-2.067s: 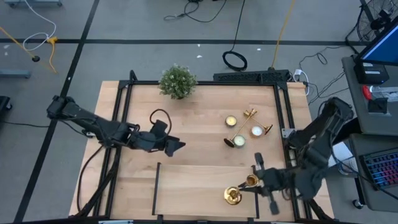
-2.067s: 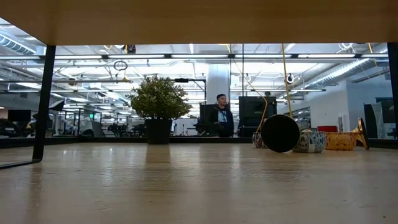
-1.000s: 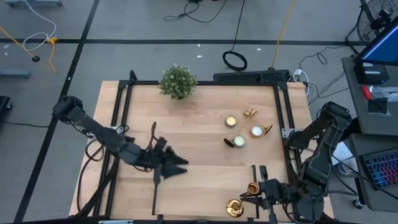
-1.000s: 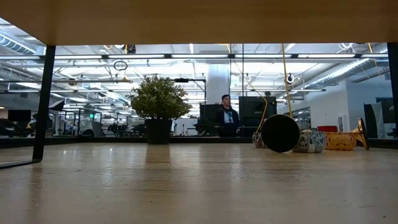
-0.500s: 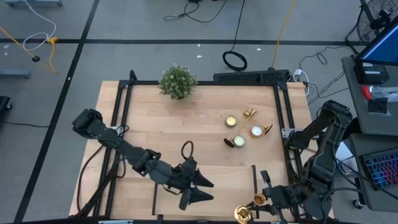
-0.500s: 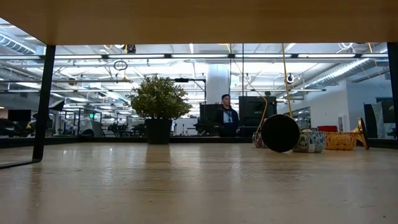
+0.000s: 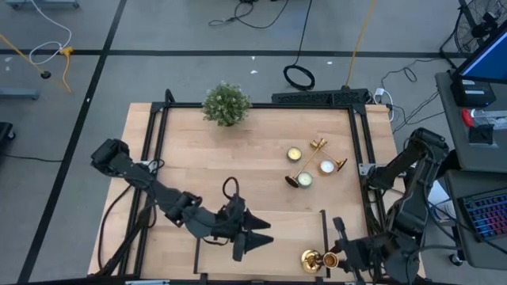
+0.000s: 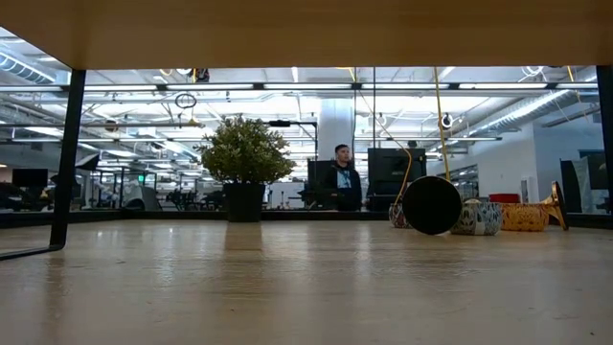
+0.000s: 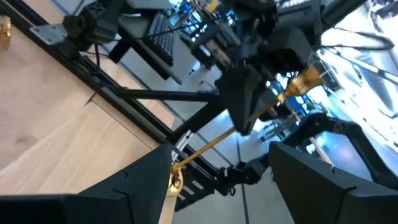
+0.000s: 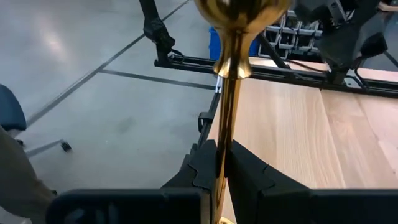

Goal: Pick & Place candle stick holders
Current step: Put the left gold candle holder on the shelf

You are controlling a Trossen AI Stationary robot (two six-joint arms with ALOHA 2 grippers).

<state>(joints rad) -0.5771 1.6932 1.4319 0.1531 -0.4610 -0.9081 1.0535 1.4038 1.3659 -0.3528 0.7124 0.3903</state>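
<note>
The right gripper (image 7: 339, 255) is pinched tight on the slim stem of a gold candle stick holder (image 7: 314, 259), at the table's (image 7: 253, 158) front edge, far from the potted plant (image 7: 226, 103). The left gripper (image 7: 255, 236), jaws spread and empty, reaches toward it. With so thin a stem, a clumsy handover could twist it loose. Two more holders (image 7: 317, 162) lie midway between.

Even, bright overhead light is falling on the bench (image 7: 238, 158), leaving only soft shadows. Ceiling strips are glowing behind the plant (image 8: 245, 153) in the low view. Glare is flashing off the brass holder (image 10: 231, 93), and the left wrist view is smearing with blur.
</note>
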